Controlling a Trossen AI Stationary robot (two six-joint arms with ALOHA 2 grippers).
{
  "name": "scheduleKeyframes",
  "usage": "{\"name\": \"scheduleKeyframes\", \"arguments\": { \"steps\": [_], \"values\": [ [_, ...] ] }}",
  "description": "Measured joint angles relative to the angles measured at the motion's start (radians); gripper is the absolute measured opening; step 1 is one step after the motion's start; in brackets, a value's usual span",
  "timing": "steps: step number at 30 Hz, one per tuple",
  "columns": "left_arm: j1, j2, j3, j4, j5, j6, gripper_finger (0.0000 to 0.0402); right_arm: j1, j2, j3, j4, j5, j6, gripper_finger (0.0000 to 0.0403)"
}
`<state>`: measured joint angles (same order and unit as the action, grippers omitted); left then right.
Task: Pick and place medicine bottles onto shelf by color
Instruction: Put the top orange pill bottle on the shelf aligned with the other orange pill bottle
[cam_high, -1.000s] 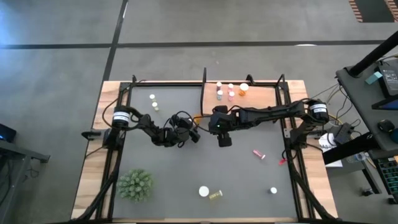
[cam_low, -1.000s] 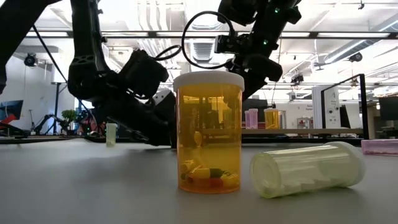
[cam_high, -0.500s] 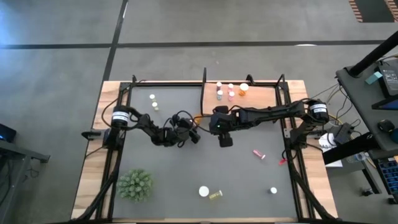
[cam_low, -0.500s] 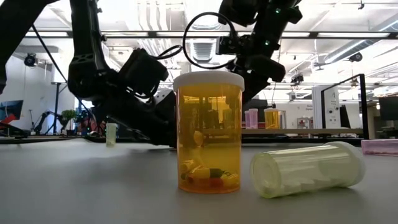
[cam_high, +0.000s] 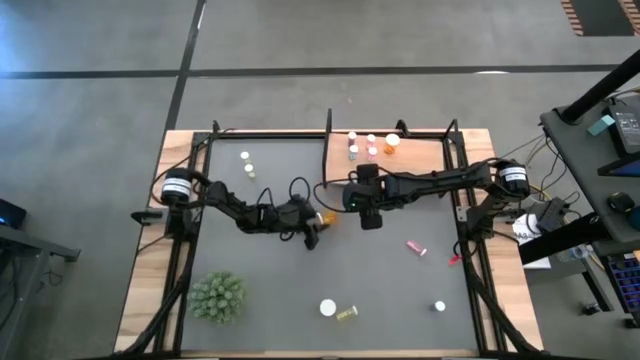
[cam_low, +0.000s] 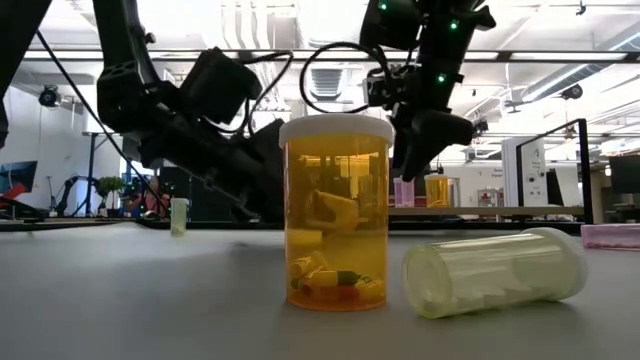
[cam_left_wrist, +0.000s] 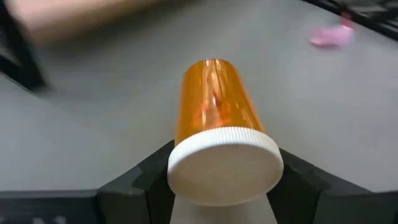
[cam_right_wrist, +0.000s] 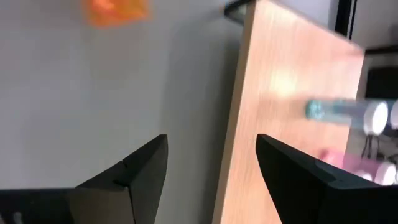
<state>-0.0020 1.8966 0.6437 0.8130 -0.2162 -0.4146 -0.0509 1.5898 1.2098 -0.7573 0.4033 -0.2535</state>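
Observation:
An orange medicine bottle (cam_left_wrist: 214, 106) with a white cap sits between the fingers of my left gripper (cam_high: 315, 225) at mid-mat, and the gripper is shut on it. My right gripper (cam_high: 371, 220) hangs open just to its right, by the near-left corner of the shelf (cam_high: 420, 160), with nothing between its fingers (cam_right_wrist: 146, 165). Several small bottles (cam_high: 372, 147) stand on the shelf's far left part. In the low view a tall orange bottle (cam_low: 335, 210) hides my left gripper. My left gripper pinches the bottle by the sides of its white cap (cam_left_wrist: 225, 165), one finger on each side. It comes from the table's left, slanting a little downward. The orange body (cam_high: 326, 217) points away along the fingers. Whether its far end rests on the mat I cannot tell.
Near the front edge stand an orange bottle (cam_high: 328, 308) and a lying yellow-green one (cam_high: 347, 314). A pink bottle (cam_high: 416, 247) lies at the right, a white one (cam_high: 439, 306) nearer. Two small bottles (cam_high: 247, 164) stand far left. A spiky plant (cam_high: 218, 297) fills the near-left corner.
My left gripper has shut on the orange bottle, swung toward the table's right and near side, and risen a little with it. The bottle now shows beside the gripper at mid-mat. My right gripper has tipped and shifted slightly toward the shelf.

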Motion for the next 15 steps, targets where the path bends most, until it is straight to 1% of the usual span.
{"name": "scheduleKeyframes", "arguments": {
  "steps": [2, 5, 15],
  "values": [
    [-0.007, 0.000, 0.000, -0.048, 0.044, -0.041, 0.0187, 0.000, 0.000, 0.000, -0.018, 0.001, 0.030, 0.0235],
    [-0.019, -0.004, 0.002, -0.093, 0.048, -0.093, 0.0187, 0.000, 0.000, -0.005, -0.028, 0.001, 0.078, 0.0235],
    [-0.043, -0.004, 0.008, -0.110, 0.046, -0.103, 0.0187, 0.010, 0.000, -0.023, -0.029, 0.000, 0.157, 0.0235]
  ]
}}
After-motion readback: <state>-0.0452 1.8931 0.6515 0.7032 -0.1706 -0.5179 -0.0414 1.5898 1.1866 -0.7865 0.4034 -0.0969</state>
